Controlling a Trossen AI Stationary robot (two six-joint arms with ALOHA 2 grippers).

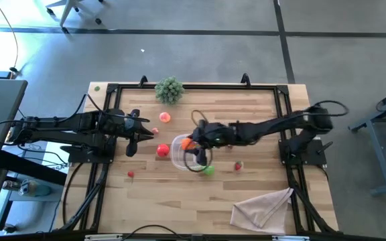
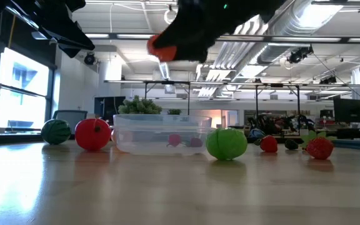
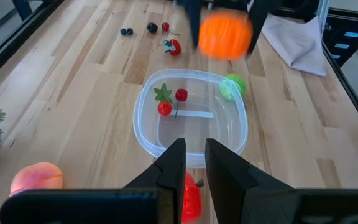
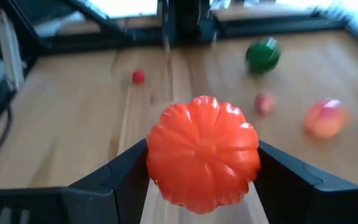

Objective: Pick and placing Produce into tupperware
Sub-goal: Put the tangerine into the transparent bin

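The clear tupperware [image 1: 181, 152] sits mid-table and holds small red produce [image 3: 165, 107]. Above its far side hangs an orange toy pumpkin [image 3: 225, 34], with my right gripper [image 4: 202, 186] shut on it. A green ball [image 1: 208, 171] lies against the tupperware's rim. A red fruit [image 1: 162, 150], a peach [image 1: 164, 118], a strawberry [image 1: 238, 166] and a small red berry [image 1: 131, 174] rest on the wood. My left gripper [image 3: 194, 165] waits shut at the table's left, above the red fruit, touching nothing. My right gripper pinches the pumpkin by its two opposite ribbed sides [image 4: 157, 155] between its two fingers [image 4: 120, 174]. The fingers come slanting down from the table's right side. The pumpkin hangs clear in the air above the tupperware [image 2: 162, 134], well off the table.
A bushy grey-green sprig [image 1: 169, 89] stands at the far edge and a beige cloth [image 1: 263, 207] lies at the near right. Dark berries and a red one [image 3: 151, 27] lie beyond the tupperware. A dark green ball [image 1: 96, 87] sits at the far left corner.
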